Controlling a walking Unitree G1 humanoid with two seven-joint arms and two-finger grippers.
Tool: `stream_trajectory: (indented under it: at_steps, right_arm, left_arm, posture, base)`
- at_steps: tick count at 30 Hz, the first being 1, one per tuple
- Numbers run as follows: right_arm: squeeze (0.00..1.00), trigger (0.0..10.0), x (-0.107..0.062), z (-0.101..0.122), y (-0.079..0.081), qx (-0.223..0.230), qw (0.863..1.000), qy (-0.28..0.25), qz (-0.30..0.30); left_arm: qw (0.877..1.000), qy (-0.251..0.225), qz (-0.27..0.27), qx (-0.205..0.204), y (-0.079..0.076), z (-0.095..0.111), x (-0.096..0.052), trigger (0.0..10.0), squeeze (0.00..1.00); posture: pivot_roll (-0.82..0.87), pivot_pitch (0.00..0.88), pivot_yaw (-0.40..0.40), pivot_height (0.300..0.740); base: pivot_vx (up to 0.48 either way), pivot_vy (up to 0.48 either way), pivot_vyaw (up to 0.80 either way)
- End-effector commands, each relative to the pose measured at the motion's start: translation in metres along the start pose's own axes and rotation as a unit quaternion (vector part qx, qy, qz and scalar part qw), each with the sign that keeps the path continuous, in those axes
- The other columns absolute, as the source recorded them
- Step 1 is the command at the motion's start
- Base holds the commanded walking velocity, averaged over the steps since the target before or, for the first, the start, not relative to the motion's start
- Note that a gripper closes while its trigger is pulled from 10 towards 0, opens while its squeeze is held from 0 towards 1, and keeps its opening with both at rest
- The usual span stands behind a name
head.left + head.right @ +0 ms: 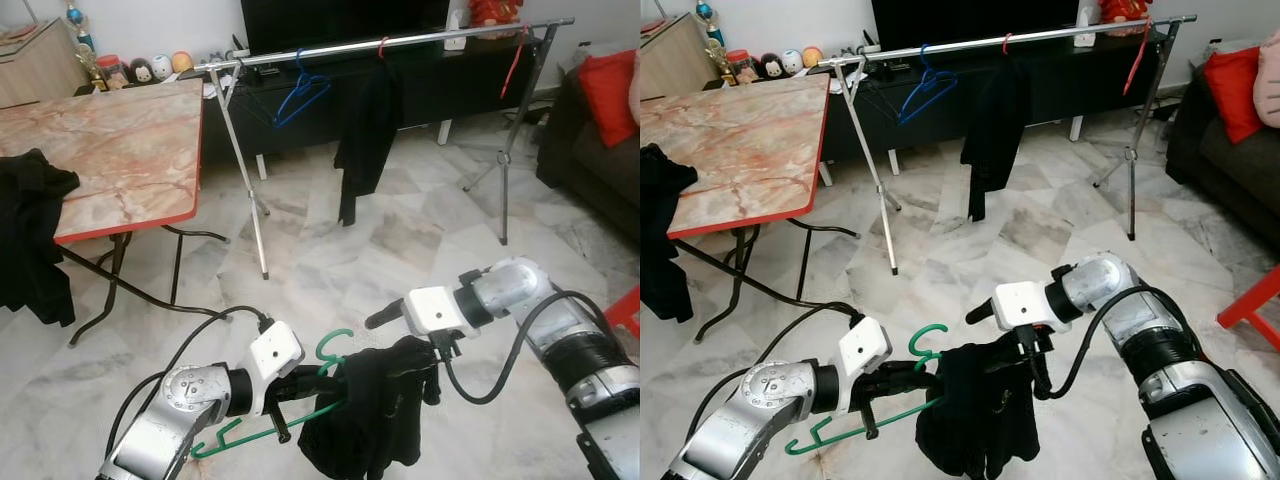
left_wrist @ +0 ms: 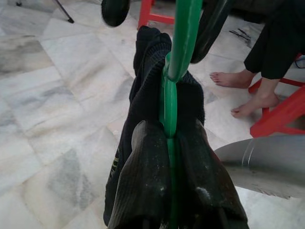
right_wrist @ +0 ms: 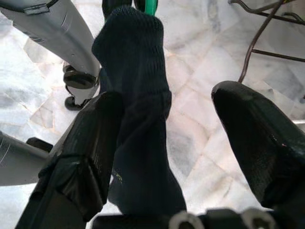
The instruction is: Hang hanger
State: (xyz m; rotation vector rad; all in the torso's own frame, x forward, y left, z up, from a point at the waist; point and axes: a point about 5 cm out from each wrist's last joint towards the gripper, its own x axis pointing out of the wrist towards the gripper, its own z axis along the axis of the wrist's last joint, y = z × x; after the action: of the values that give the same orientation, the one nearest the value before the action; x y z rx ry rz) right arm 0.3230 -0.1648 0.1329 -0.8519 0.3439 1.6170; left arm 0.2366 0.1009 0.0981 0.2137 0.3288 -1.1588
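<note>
A green plastic hanger (image 1: 335,349) hangs low in front of me with a black garment (image 1: 372,418) draped over it. My left gripper (image 1: 312,386) is shut on the hanger's neck; the left wrist view has both fingers pressed against the green plastic (image 2: 169,119). From the right, my right gripper (image 1: 430,362) reaches the top of the garment. Its fingers stand open around the cloth (image 3: 136,71), one finger (image 3: 95,129) touching it and the other apart. The silver clothes rail (image 1: 400,41) stands across the room, well beyond both grippers.
On the rail hang a blue hanger (image 1: 300,95), a black garment (image 1: 365,130) and a red hanger (image 1: 515,60). A marble-topped folding table (image 1: 120,150) with dark clothing (image 1: 30,235) is at the left. A sofa (image 1: 600,150) and red stool (image 1: 625,305) are right. A person's bare feet (image 2: 238,78) are nearby.
</note>
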Motion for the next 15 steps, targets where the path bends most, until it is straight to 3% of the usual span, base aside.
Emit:
stream_trajectory:
  at_steps: [1,15]
  right_arm:
    - [0.00,10.0,0.000,0.004,-0.004,-0.016,1.000,0.008,0.007]
    - [0.00,10.0,0.011,0.000,-0.002,-0.007,1.000,0.013,0.020]
  left_arm:
    - [1.000,-0.016,-0.009,0.014,0.000,0.011,0.001,10.0,0.00]
    - [1.000,-0.018,-0.013,0.018,-0.001,0.014,0.003,10.0,0.00]
  posture:
    - [-0.11,0.000,0.092,0.740]
    - [-0.10,0.000,0.087,0.740]
  base:
    - [0.000,0.000,0.00]
    - [0.000,0.000,0.00]
